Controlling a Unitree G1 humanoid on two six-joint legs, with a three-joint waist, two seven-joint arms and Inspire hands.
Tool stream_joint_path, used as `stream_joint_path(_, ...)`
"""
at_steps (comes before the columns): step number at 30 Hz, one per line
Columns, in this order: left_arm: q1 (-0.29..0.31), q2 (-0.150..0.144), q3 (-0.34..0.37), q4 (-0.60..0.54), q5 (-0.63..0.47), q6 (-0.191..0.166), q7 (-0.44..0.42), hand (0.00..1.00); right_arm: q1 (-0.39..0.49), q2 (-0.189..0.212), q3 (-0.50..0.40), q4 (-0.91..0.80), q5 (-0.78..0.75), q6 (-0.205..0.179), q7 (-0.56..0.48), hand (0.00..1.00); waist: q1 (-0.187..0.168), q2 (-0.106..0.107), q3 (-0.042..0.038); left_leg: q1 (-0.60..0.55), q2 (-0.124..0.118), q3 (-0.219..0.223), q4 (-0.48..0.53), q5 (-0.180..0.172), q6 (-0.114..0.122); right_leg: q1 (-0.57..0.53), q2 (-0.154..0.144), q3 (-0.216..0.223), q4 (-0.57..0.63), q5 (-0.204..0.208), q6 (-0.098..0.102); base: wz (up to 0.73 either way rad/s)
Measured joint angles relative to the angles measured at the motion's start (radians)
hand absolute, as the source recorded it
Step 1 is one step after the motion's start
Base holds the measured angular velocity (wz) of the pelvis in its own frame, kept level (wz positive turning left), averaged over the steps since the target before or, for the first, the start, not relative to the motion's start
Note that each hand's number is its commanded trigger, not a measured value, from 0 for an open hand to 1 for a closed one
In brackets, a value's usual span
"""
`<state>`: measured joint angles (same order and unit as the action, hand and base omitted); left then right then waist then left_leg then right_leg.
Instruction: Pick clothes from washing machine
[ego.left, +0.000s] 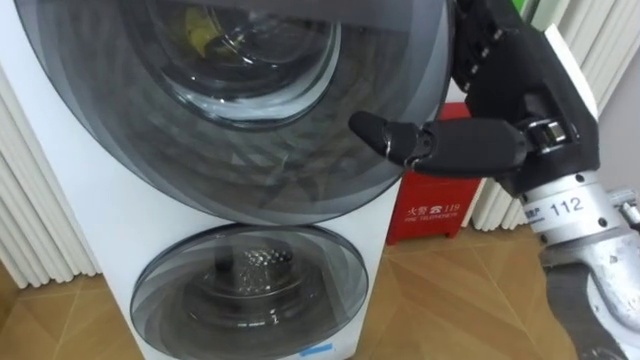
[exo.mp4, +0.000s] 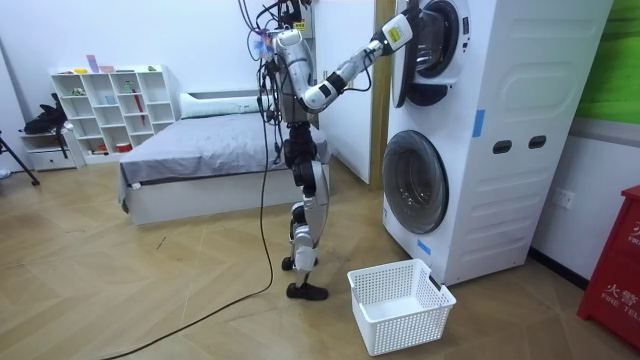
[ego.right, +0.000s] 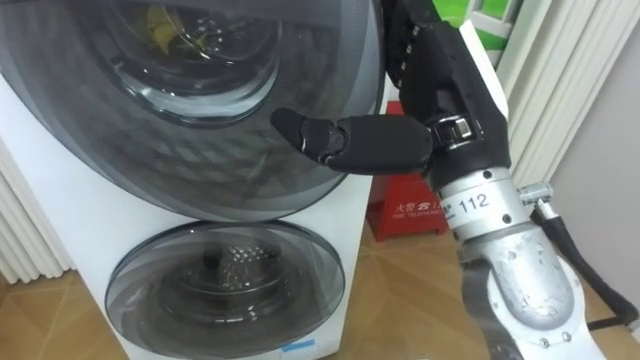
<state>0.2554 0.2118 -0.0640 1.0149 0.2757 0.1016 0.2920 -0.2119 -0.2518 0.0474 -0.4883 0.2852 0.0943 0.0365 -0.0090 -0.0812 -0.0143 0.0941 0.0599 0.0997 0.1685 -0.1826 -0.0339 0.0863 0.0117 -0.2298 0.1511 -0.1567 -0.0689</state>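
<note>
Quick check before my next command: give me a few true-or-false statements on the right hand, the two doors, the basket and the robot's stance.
1. The right hand is raised to the edge of the upper door. True.
2. The lower door hangs wide open. False: it sits shut against the washing machine.
3. A white basket stands on the floor in front of the machine, near the robot's feet. True.
4. The basket is piled with clothes. False: it looks empty.
5. The robot kneels at the machine. False: the room view shows it standing upright, one arm stretched up.
</note>
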Motion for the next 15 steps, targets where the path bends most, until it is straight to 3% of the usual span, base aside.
stream_joint_path(15, 0.007, 0.005, -0.004, -0.001, 0.001, 0.0, -0.038, 0.0, 0.001, 0.021, 0.002, 0.003, 0.0, -0.019, 0.005, 0.0, 0.022, -0.002, 0.0017, 0.001, 0.007, -0.02, -0.001, 0.004, -0.007, 0.0, 0.009, 0.002, -0.001, -0.008, -0.012, 0.0)
